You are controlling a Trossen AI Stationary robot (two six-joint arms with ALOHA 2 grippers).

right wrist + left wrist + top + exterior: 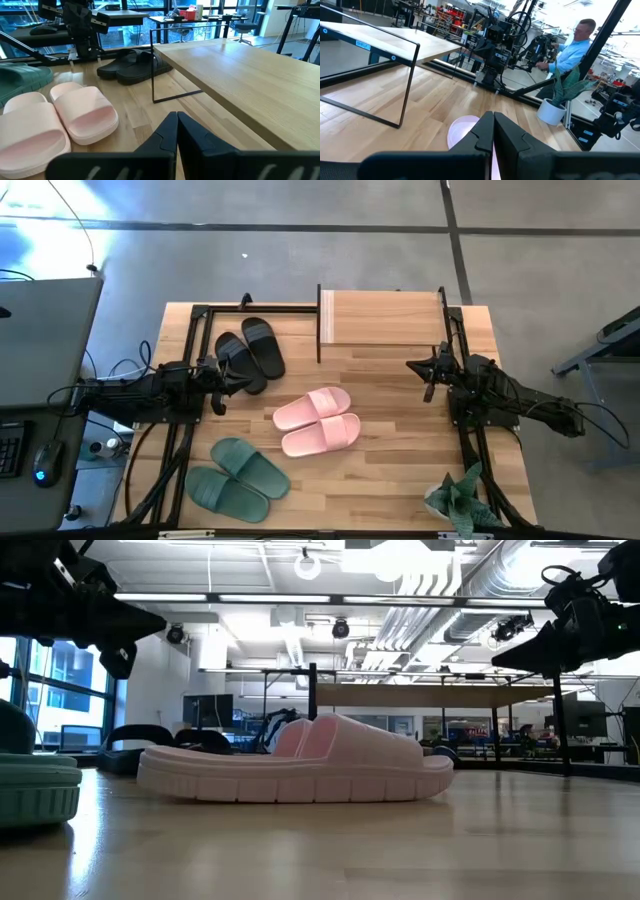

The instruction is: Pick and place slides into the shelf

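Three slide pairs (316, 421) on wood tabletop (400, 440) — workshop room behind.

Two matte-black jointed arms, blocky housings, loose black cables trailing off each base. Left gripper (493, 131) and right gripper (177, 131): angular black plastic fingers, chamfered tips pressed together, mounted on a wide dark crossbar.

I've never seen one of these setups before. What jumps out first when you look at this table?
Three pairs of slides lie on the wooden table: the pink pair in the middle, the black pair at the far left, the green pair at the near left. A low shelf stands at the far edge with nothing on top. The left tool by the black pair and the right tool near the shelf are both shut, holding nothing.
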